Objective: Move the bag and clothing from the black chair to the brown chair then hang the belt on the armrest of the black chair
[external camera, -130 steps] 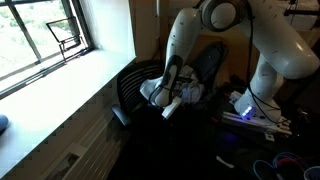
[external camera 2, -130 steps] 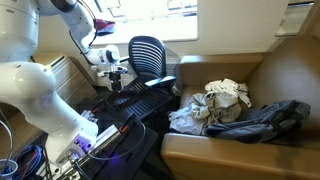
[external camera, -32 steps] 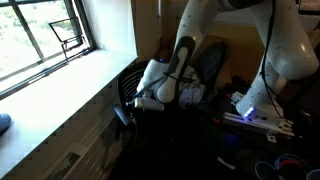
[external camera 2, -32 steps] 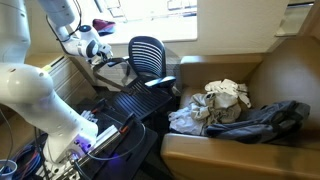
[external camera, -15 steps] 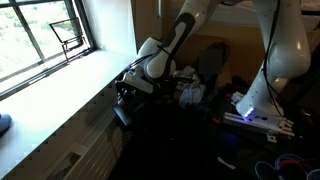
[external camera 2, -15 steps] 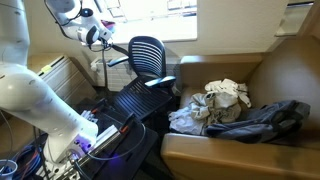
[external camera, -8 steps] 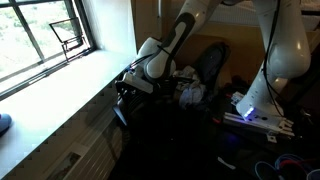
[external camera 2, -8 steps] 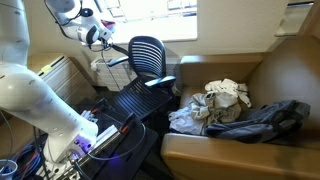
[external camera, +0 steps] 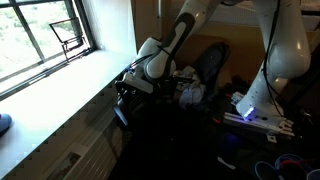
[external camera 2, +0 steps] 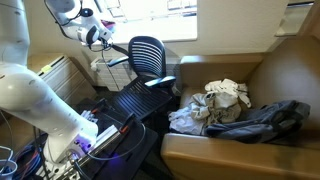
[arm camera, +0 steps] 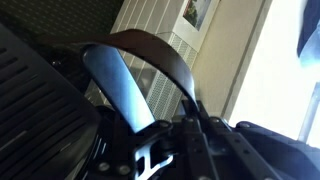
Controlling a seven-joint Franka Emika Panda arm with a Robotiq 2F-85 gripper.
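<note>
**Belt in the pincer, armrest below it**

The gripper (external camera 2: 103, 41) hangs beside the black chair's backrest, on the side away from the brown chair. Its jaws are pressed together, pinching the belt as far as the wrist view shows.

The brown chair (external camera 2: 288, 80) already carries the pale clothing (external camera 2: 226, 97) and, beside it, a dark heap that I take for the bag (external camera 2: 262, 118). By that, only the belt step appears to be left.

The black chair (external camera 2: 148, 52) stands right next to the brown one, its ribbed back just beside the gripper.

The belt (arm camera: 158, 50) rises from the fingers in an arched loop, its long axis running away from the wrist. The near armrest seems to lie below the gripper and toward the seat, but it is too dark to place exactly. The loop would have to come down over it, across the armrest's length.

Room is tight on the outer side, where the window sill (external camera: 60, 88) and the wall run close behind the chair; there is more open room toward the seat.
</note>
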